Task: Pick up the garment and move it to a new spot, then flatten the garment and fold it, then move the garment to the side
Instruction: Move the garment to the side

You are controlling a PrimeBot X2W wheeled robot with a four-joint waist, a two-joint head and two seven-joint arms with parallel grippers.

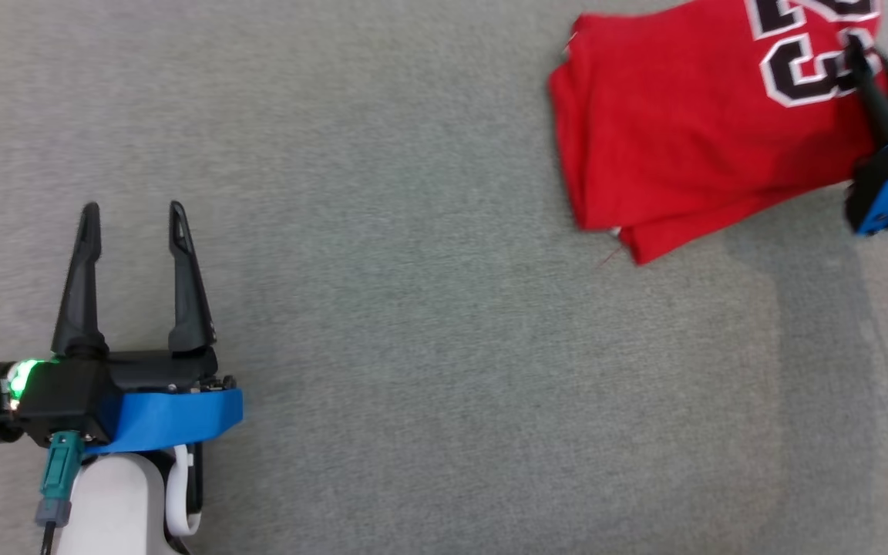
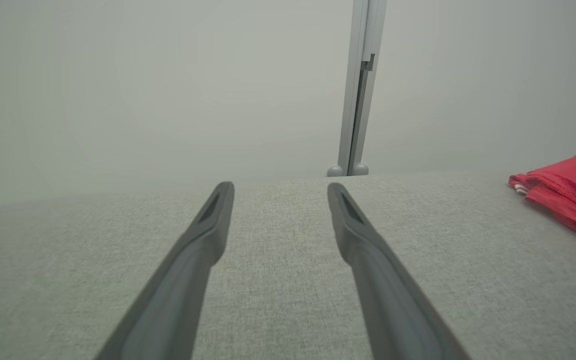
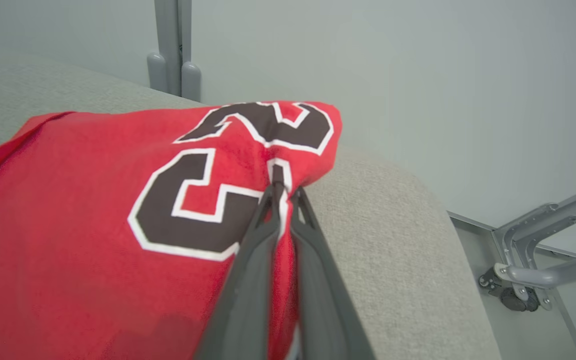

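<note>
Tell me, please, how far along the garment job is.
Done: the jersey lies folded in layers on the grey surface. In hand: the right gripper has its jaws shut on the numbered edge, likely for the move aside. Left: placing it and letting go; the left gripper rests open, apart.

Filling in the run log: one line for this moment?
right gripper shut on jersey | left gripper open, empty | jersey folded

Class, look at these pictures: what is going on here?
The right gripper is shut on a folded red jersey, pinching it by the printed number near the far right edge of the grey surface. The left gripper is open over bare surface, well apart from the jersey.
</note>
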